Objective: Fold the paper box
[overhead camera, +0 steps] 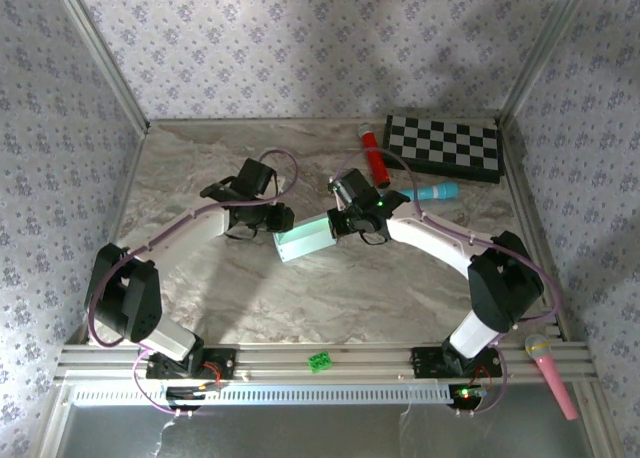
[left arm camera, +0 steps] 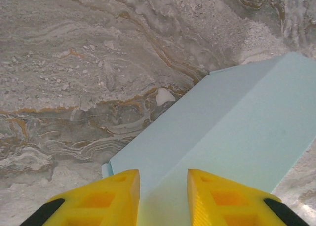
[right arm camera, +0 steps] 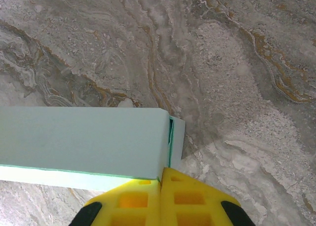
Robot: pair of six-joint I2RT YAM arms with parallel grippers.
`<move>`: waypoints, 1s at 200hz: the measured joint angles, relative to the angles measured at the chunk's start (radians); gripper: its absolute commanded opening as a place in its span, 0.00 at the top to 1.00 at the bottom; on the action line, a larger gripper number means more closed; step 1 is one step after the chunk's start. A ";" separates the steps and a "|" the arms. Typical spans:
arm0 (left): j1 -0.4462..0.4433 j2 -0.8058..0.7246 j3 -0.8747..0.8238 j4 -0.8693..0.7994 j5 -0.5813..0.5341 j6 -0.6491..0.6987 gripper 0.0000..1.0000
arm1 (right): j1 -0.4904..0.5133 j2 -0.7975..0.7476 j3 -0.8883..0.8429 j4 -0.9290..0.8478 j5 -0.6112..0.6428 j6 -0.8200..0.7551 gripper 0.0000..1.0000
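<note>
- Your box [overhead camera: 305, 240] lay near the middle of the table [overhead camera: 200, 168], between the two grippers, already formed into a long rectangular shape.
- Your left gripper [left arm camera: 163, 186] stood at the box's left end with its fingers a little apart and card running into the gap. Whether they pinched that card could not be told.
- Your right gripper [right arm camera: 162, 186] had its fingers pressed together, pinching thin card, with the tip at the box's right end beside an end flap that stood slightly ajar.
- The step in hand looked like closing the ends, with the body already folded.
- The next move probably called for steadying the box from the left while the right gripper pushed the flap flush.
</note>
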 measured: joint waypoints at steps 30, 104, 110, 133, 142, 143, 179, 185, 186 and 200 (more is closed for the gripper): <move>-0.023 0.000 0.000 0.006 -0.055 0.017 0.69 | 0.000 0.003 0.000 0.000 0.000 0.000 1.00; -0.067 -0.034 -0.054 0.078 -0.158 0.065 0.66 | 0.000 0.014 0.008 -0.001 0.004 0.000 0.93; -0.071 -0.038 -0.058 0.083 -0.166 0.068 0.66 | 0.000 0.015 0.008 -0.002 0.004 0.000 0.89; -0.085 -0.047 -0.072 0.100 -0.196 0.074 0.66 | 0.000 0.015 0.008 -0.003 0.008 0.002 0.81; -0.092 -0.050 -0.077 0.106 -0.211 0.076 0.66 | 0.001 0.015 0.008 -0.003 0.008 0.005 0.78; -0.094 -0.051 -0.077 0.106 -0.214 0.076 0.66 | 0.001 0.015 0.008 -0.003 0.008 0.002 0.78; -0.135 -0.061 -0.095 0.127 -0.298 0.079 0.66 | 0.002 0.015 0.008 -0.012 0.019 0.011 0.72; -0.143 -0.061 -0.098 0.130 -0.317 0.079 0.66 | 0.002 0.015 0.008 -0.012 0.021 0.011 0.72; -0.144 -0.062 -0.098 0.130 -0.319 0.079 0.66 | 0.002 0.015 0.008 -0.012 0.022 0.011 0.72; -0.163 -0.063 -0.104 0.137 -0.361 0.079 0.66 | 0.002 0.015 0.008 -0.013 0.025 0.011 0.67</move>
